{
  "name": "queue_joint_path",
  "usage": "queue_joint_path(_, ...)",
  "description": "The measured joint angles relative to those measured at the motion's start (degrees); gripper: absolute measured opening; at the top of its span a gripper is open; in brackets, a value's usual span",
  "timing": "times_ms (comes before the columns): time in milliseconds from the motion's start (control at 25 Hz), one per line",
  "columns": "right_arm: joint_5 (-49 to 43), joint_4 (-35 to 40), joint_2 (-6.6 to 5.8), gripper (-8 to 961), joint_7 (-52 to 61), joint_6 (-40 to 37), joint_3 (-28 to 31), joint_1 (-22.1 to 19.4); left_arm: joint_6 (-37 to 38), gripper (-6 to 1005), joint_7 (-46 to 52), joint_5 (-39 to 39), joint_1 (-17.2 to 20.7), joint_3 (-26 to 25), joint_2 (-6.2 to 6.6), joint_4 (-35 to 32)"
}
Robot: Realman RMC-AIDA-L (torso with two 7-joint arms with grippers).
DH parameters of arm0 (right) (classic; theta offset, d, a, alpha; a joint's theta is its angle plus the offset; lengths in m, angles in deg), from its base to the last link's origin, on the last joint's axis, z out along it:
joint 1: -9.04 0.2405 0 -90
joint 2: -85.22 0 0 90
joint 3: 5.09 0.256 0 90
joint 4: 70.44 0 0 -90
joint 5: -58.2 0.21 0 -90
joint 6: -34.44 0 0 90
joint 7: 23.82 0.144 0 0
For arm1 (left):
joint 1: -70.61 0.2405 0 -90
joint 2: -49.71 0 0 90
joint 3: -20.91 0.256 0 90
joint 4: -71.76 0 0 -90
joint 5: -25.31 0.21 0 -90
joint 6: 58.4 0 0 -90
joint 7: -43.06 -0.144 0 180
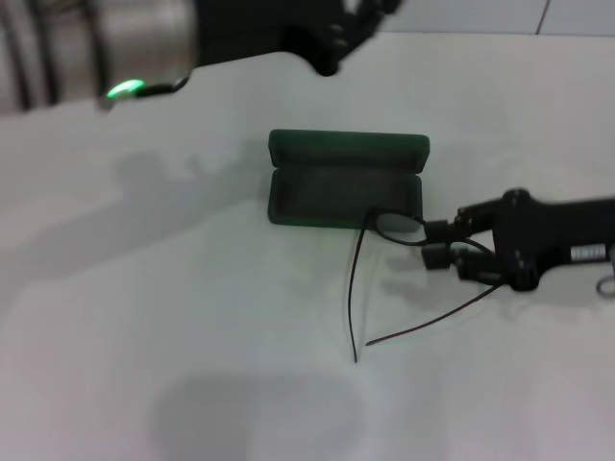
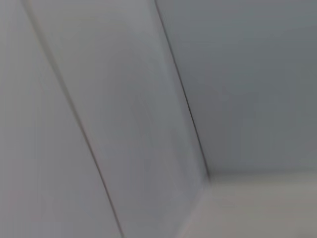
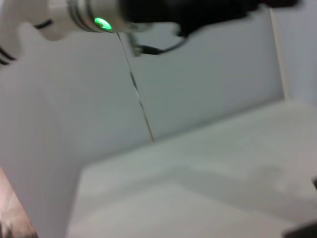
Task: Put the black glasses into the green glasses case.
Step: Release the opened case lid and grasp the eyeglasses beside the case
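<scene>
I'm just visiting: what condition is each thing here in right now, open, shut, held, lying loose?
green glasses case: open, lid tipped back, lying on the table.
black glasses: unfolded, front at the case's near right corner, both temple arms trailing onto the table.
right pincer: partly open over the black glasses.
left pincer: raised beyond the case, holding nothing visible.

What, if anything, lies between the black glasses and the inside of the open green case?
Nothing visible does. The green case lies open on the table, its lid back. The right gripper is over the black glasses at the case's front edge, one lens rim overlapping that edge and the arms trailing over the table. The left gripper hangs high behind the case.
</scene>
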Motion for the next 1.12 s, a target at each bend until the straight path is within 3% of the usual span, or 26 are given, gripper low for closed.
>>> queue_joint_path(80,-10.1,6.0,0.69,371,7.7,0.9,5.2,0.4,2.4,301,-8.7,-13.5,2.8,-3.0,0.02,6.5)
queue_joint_path(120,-14.5,8.6,1.46,347,10.5,0.7,7.8,0.4,7.2,291,-16.6,-23.8,3.8,-5.8,0.07,15.1)
queue_joint_path(160,-19.0,11.3,2.30,322,13.3,-0.1,10.7,0.4,7.2,281,-16.6,-23.8,3.8,-5.8,0.07,15.1)
queue_joint_path(280,-31.7,19.0,5.27,249,22.3,-3.4,18.8,1.1,18.2,199,-24.5,-35.0,3.1,-10.4,0.19,28.2)
queue_joint_path(360,-39.0,22.6,6.39,200,28.9,-4.4,21.5,2.6,25.5,126,-27.7,-38.1,1.9,-14.4,0.25,37.0)
queue_joint_path(520,-49.9,23.9,7.16,354,39.8,-6.4,22.6,7.7,34.4,21,-34.1,-37.9,-0.7,-18.2,0.87,49.1)
queue_joint_path(640,-55.1,20.4,8.01,480,42.3,-6.9,22.7,11.3,38.3,21,-39.0,-36.8,-2.5,-18.4,1.31,57.0)
queue_joint_path(760,-60.0,17.5,9.46,611,43.3,-6.4,23.0,13.3,39.1,21,-41.3,-35.4,-2.7,-18.5,1.04,59.5)
queue_joint_path(1120,-63.4,10.8,9.88,537,45.6,-2.1,22.7,17.0,39.3,21,-44.9,-32.8,-3.4,-18.5,0.51,64.9)
